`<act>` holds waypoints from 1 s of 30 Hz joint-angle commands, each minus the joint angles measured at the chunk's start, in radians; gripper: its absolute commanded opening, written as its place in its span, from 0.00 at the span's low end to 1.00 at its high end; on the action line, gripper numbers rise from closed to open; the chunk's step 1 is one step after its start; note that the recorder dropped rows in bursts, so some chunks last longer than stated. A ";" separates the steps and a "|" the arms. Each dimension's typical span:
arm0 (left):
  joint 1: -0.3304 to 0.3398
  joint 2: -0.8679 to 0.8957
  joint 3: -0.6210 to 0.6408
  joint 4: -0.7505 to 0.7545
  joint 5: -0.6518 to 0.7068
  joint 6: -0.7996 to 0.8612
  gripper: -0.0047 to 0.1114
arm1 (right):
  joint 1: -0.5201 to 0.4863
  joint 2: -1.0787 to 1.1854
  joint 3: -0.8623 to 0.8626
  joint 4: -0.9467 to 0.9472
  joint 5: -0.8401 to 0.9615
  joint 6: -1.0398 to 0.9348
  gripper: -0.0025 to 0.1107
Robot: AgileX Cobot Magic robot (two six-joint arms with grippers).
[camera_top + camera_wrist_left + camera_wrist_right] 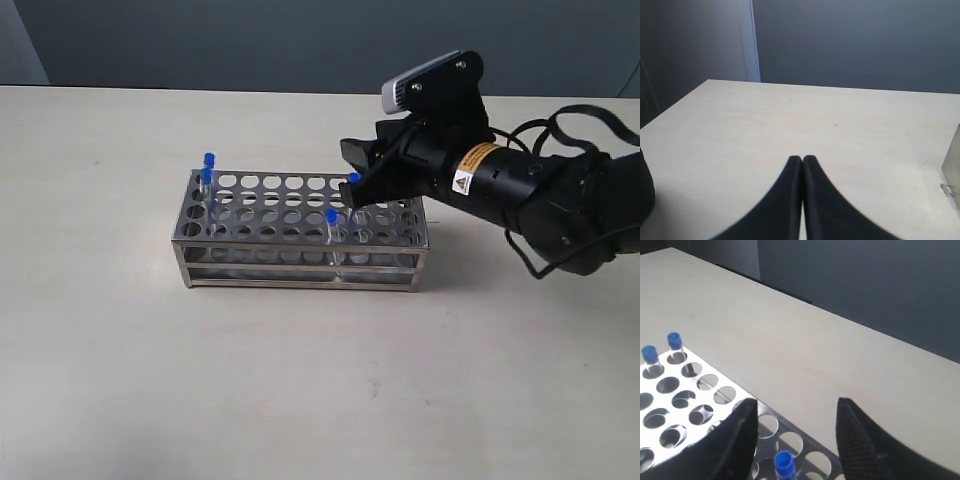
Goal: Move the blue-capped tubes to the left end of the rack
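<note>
Inside rack (300, 262), four blue-capped tubes (331, 222); right hand (795, 402) open, empty; left hand (802, 159) closed.

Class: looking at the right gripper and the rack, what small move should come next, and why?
Probably ease the right gripper down and shut on the blue-capped tube between its open jaws: that tube stands in the rack, away from the left end, not yet gripped.

Pale beige matte worktop (300, 400), evenly lit. Dark blue-grey wall (250, 40) stands behind its far edge. Lighter vertical strip (754, 40) runs down the wall.
</note>
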 commanded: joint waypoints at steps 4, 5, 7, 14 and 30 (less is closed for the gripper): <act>-0.009 -0.004 0.003 -0.002 0.002 -0.001 0.04 | -0.004 0.098 0.007 0.031 -0.143 -0.009 0.44; -0.009 -0.004 0.003 -0.002 0.002 -0.001 0.04 | -0.004 0.109 0.007 0.034 -0.143 -0.009 0.44; -0.009 -0.004 0.003 -0.002 0.002 -0.001 0.04 | -0.004 0.136 0.007 0.035 -0.145 -0.009 0.44; -0.009 -0.004 0.003 -0.002 0.002 -0.001 0.04 | -0.004 0.205 0.007 0.045 -0.184 -0.009 0.44; -0.009 -0.004 0.003 -0.002 0.002 -0.001 0.04 | -0.004 0.065 0.005 0.099 -0.237 -0.107 0.02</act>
